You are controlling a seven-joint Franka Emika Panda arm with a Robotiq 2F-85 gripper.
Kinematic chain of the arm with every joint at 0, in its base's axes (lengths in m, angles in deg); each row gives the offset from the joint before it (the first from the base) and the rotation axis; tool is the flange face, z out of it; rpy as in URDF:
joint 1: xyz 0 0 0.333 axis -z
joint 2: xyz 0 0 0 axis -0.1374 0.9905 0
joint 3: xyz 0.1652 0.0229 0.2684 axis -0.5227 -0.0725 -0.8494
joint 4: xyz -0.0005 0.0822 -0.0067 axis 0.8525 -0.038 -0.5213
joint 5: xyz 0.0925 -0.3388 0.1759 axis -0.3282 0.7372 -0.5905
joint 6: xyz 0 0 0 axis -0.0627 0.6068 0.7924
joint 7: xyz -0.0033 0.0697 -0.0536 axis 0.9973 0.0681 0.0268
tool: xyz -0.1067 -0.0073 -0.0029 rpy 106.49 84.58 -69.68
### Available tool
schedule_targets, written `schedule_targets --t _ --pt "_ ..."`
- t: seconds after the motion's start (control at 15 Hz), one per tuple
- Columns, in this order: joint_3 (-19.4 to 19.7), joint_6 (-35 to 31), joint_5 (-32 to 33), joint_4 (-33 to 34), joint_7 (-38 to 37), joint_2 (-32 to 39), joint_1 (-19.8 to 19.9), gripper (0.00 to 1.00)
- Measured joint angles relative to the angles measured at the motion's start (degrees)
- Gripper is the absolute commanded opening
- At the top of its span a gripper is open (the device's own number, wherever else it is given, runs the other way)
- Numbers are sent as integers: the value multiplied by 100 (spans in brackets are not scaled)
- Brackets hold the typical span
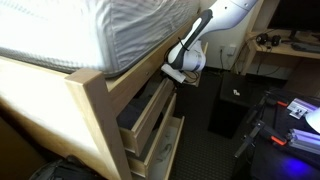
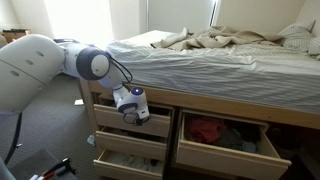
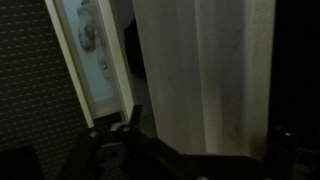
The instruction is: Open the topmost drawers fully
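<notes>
The left topmost drawer [image 2: 112, 121] is pale wood and pulled out a little; in an exterior view [image 1: 147, 103] its dark inside shows. The right topmost drawer [image 2: 226, 157] stands well open with red and dark clothes in it. My gripper [image 2: 136, 113] is at the top edge of the left drawer's front, just under the bed rail, and it also shows in an exterior view [image 1: 176, 72]. In the wrist view the pale drawer front [image 3: 205, 70] fills the space between my spread fingers [image 3: 203, 130]. The gripper looks open.
Lower drawers [image 2: 125, 147] under the left one are partly out, as also shows in an exterior view [image 1: 160, 148]. The mattress [image 2: 200, 65] with rumpled sheets lies above. A bed post [image 1: 95, 120] stands near. A black box [image 1: 230, 105] and a desk [image 1: 285, 48] are behind.
</notes>
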Motion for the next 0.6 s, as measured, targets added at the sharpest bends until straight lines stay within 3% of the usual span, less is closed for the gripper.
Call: schedule_targets --t 0.27,0.6 --pt "742 284 -103 -1117 -1092 -636 -835 100" --pt "1130 927 28 -2589 -2421 -1445 -1605 100"
